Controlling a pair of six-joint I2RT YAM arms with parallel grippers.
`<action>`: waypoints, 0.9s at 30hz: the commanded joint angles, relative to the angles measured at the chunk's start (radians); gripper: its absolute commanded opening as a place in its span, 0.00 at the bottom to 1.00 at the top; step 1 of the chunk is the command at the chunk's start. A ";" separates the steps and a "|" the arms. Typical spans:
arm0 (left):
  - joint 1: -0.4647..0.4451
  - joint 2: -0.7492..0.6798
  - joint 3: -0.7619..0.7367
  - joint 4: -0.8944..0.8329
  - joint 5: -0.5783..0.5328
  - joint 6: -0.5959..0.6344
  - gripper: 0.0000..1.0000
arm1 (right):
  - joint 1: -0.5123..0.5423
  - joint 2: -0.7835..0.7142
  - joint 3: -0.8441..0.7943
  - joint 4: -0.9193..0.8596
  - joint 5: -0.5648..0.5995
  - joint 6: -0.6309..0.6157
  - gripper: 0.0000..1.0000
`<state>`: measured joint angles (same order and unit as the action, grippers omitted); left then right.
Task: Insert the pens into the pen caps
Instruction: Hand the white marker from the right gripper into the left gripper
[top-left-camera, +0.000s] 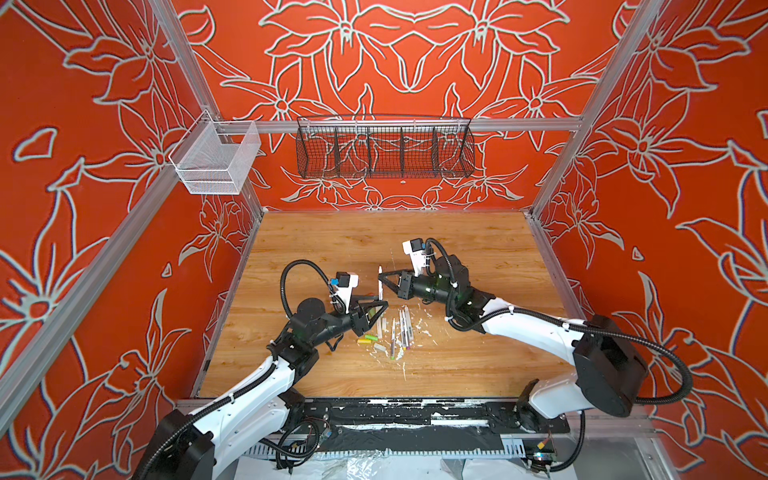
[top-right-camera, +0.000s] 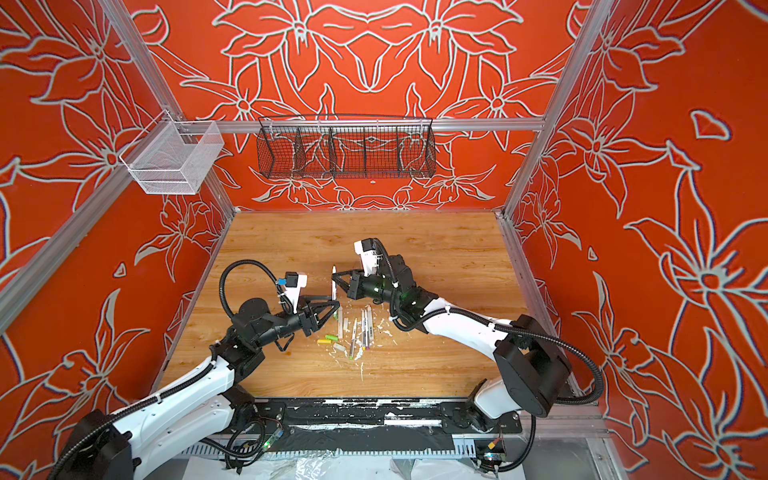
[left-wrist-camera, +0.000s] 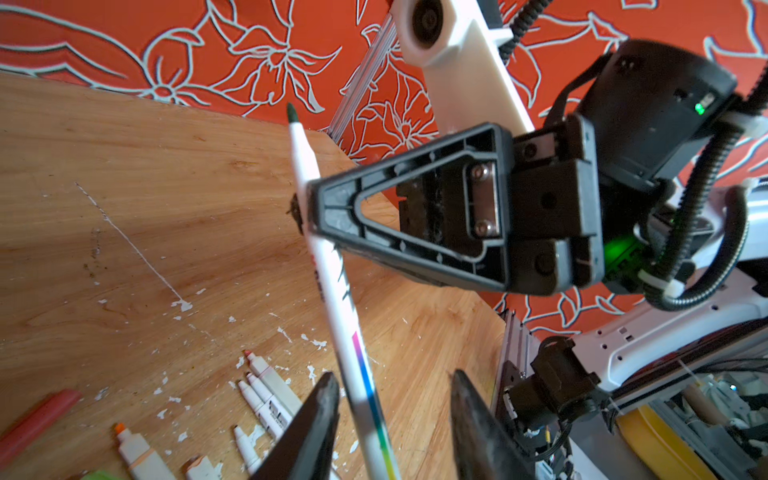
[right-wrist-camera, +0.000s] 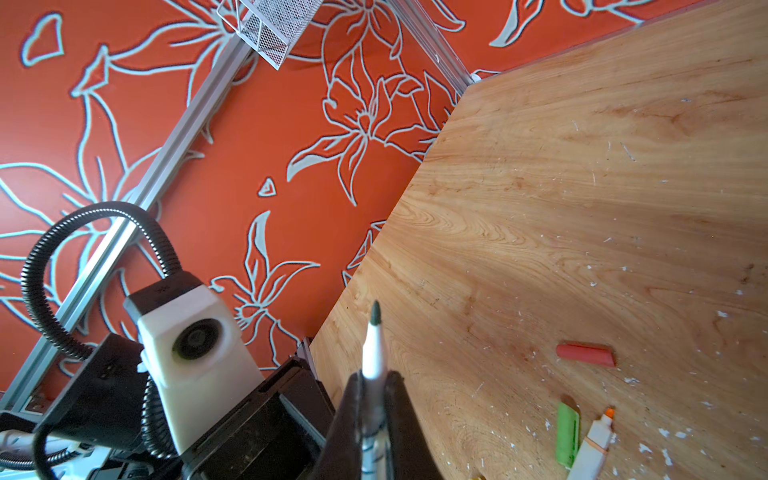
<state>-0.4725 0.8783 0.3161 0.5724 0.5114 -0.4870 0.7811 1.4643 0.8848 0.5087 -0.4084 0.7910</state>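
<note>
One pen (top-left-camera: 379, 283) gripped mid-frame over the table (top-left-camera: 478, 257), dark tip toward frame top.
Barrel pinched in the closed right gripper (top-left-camera: 383, 277); the left gripper (left-wrist-camera: 392, 374) straddles its lower end, jaws apart, not closed on it. Just below, lower centre: loose pens (top-left-camera: 402, 330) and pen caps (top-left-camera: 371, 336) lying among white flecks (top-left-camera: 424, 324).

Black wire basket (top-left-camera: 384, 150), white mesh basket (top-left-camera: 216, 161)
</note>
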 joint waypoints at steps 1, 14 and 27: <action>-0.005 0.014 0.000 0.073 -0.017 0.002 0.33 | 0.012 -0.010 0.000 0.043 0.044 0.020 0.06; -0.005 0.014 0.003 0.035 -0.099 -0.014 0.13 | 0.045 -0.004 -0.006 0.057 0.048 -0.030 0.06; 0.042 -0.174 0.249 -0.747 -0.381 0.022 0.00 | 0.043 0.043 0.160 -0.447 0.082 -0.249 0.49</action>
<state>-0.4603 0.7528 0.4995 0.1089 0.2096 -0.4725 0.8158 1.4773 0.9840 0.2581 -0.3439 0.6361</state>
